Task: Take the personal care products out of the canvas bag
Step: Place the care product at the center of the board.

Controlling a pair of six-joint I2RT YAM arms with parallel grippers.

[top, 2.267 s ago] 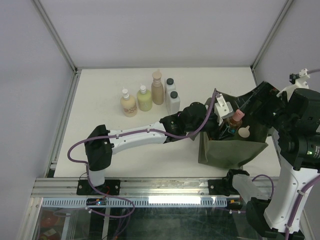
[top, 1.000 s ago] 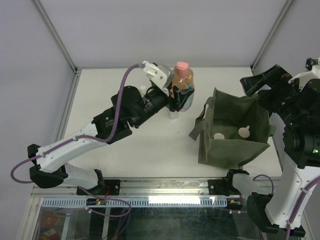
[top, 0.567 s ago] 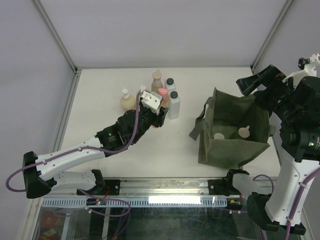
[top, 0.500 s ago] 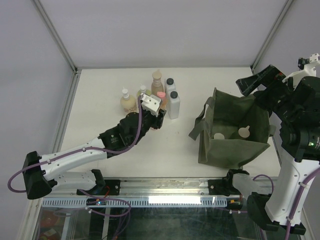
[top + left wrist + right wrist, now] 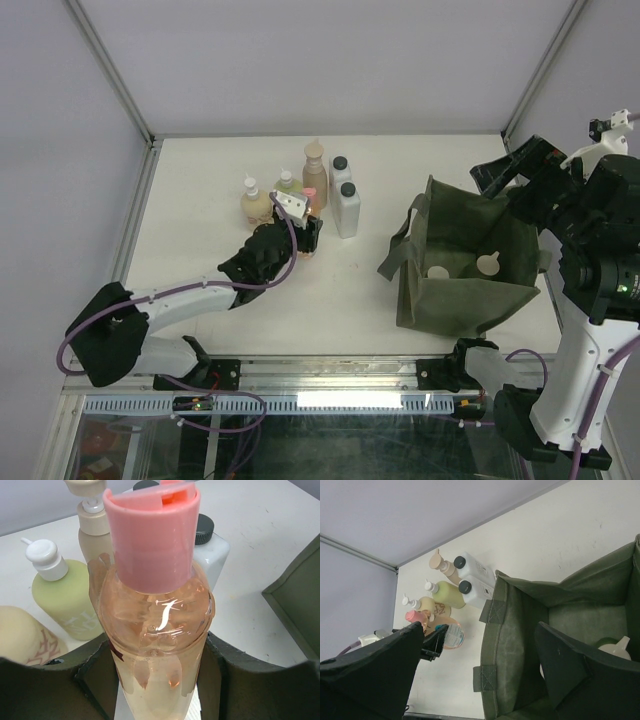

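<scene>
Left fingers [image 5: 235, 685] clamped on upright clear peach plastic bottle with pink cap [image 5: 155, 625], long axis vertical, just beside bottle cluster [image 5: 300, 185] | right gripper [image 5: 485, 645] wide open, empty, above olive canvas bag [image 5: 470, 290] | white-capped bottles [image 5: 487, 263] inside bag, directly below right gripper, far from left

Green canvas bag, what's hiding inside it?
Inside the floppy olive-green canvas bag show a round white cap and a cream pump top. Their bottles and anything deeper are covered.

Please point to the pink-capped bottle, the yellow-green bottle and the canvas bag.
pink-capped bottle [image 5: 156, 622]: left wrist view, clear body.
yellow-green bottle [image 5: 65, 599]: left wrist view, body.
canvas bag [image 5: 460, 308]: top external view, near wall.
</scene>
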